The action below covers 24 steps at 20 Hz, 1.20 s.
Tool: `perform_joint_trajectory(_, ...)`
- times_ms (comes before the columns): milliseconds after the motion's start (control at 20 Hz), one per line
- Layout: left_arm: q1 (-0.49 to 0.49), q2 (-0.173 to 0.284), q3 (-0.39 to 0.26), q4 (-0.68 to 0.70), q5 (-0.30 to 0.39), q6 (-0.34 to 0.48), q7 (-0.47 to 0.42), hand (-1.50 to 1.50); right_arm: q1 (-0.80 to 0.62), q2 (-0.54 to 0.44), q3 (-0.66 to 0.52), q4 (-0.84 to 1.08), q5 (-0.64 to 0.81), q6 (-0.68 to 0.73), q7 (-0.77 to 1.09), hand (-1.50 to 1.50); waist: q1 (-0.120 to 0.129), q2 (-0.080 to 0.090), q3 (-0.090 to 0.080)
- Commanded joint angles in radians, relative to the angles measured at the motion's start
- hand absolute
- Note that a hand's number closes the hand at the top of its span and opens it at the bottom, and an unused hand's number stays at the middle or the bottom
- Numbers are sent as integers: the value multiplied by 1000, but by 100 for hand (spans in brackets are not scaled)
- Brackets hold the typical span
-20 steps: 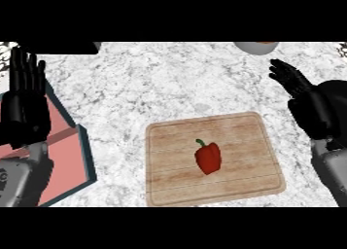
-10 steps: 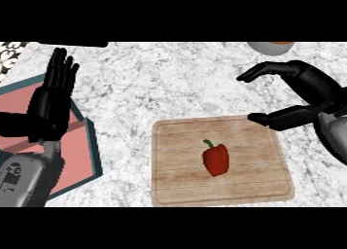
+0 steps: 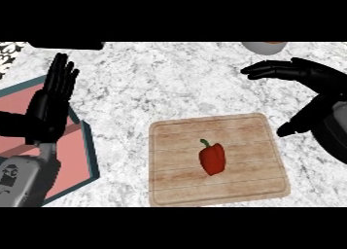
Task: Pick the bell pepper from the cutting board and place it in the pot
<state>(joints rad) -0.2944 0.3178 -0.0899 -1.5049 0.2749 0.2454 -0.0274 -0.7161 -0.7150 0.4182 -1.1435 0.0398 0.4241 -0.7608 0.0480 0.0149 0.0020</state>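
Observation:
A red bell pepper point(image 3: 212, 158) with a green stem lies near the middle of the wooden cutting board point(image 3: 176, 185). My right hand point(image 3: 316, 82) hovers above and to the right of the board, open, fingers stretched leftward and thumb pointing down beside the board's right edge. It touches nothing. The pot point(image 3: 265, 46) shows only as a grey rim at the top edge, above my right hand's fingers. My left hand point(image 3: 46, 104) rests open at the left, fingers up.
A pink mat with a teal border point(image 3: 22, 141) lies under my left hand at the left edge. A dark object point(image 3: 67, 44) sits at the top left. Marble counter point(image 3: 154, 82) spreads between the board and the pot.
My right hand has swung from upright at the right edge to a spread pose, fingers pointing left, above the board's right side. The view has shifted slightly. The pepper has not moved.

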Motion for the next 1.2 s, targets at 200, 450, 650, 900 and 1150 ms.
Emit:
perform_joint_trajectory(200, -1, -8, 14, 22, -14, 4, 5, 0, -112, -33, 172, -65, 236, 73, -6, -150, -31, -12, -3)
perform_joint_trajectory(450, -4, 9, 55, -4, 4, -10, 62, 0, -62, 17, 190, -153, 295, 75, 98, -150, -45, -17, -2)
perform_joint_trajectory(650, 60, 1, 52, -70, -5, -24, 59, 0, -36, 41, 186, -189, 342, 111, 168, -150, -42, -17, -2)
perform_joint_trajectory(900, 10, -35, 38, -53, -58, 17, 79, 0, 4, 90, 200, -158, 424, 138, 200, -150, -44, -15, -2)
perform_joint_trajectory(1150, 50, -2, 104, -43, -27, -75, 45, 0, 46, 175, 167, -213, 488, 176, 266, -150, -44, -16, -2)
